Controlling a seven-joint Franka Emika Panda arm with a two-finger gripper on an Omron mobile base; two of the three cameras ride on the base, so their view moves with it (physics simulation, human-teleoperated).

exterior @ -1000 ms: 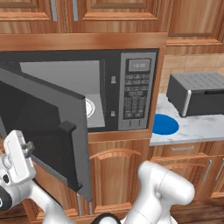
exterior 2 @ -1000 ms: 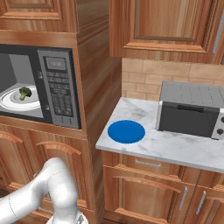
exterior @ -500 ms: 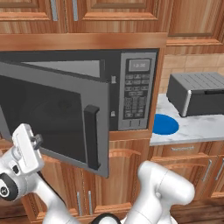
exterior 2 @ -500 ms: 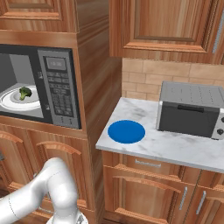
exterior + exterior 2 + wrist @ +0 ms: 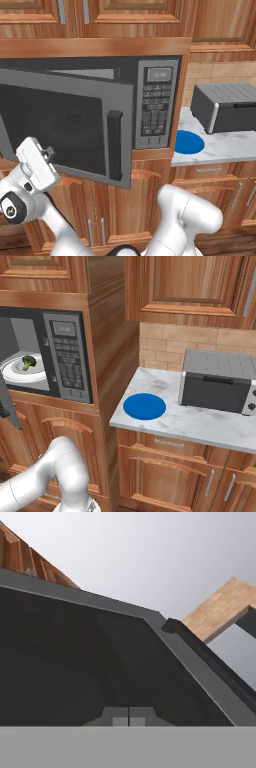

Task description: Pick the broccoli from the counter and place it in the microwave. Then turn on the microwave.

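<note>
Left base view first, and I'm hunting for writing: the microwave (image 5: pixel 100 110) has a small display (image 5: pixel 159 74) and a button keypad (image 5: pixel 152 112) on its right panel, but I can't read a single character on the keypad. No brand mark is legible on the toaster oven (image 5: pixel 225 106) beside it.

On the right base view I see the broccoli (image 5: pixel 28 362) inside the microwave, sitting on the white plate (image 5: pixel 15 372). It's a small dark-green floret with a paler stem, far smaller than the plate under it.

The microwave door (image 5: pixel 65 130) stands partly open, dark glass, its black vertical handle (image 5: pixel 115 145) at the free edge. My gripper (image 5: pixel 128 716) is low at the left of the left base view, and through the hand view its two tips sit pressed together, nothing between them, right up against the dark door glass.

A blue round disc (image 5: pixel 144 406) lies on the marbled counter (image 5: pixel 200 423), near the toaster oven.
</note>
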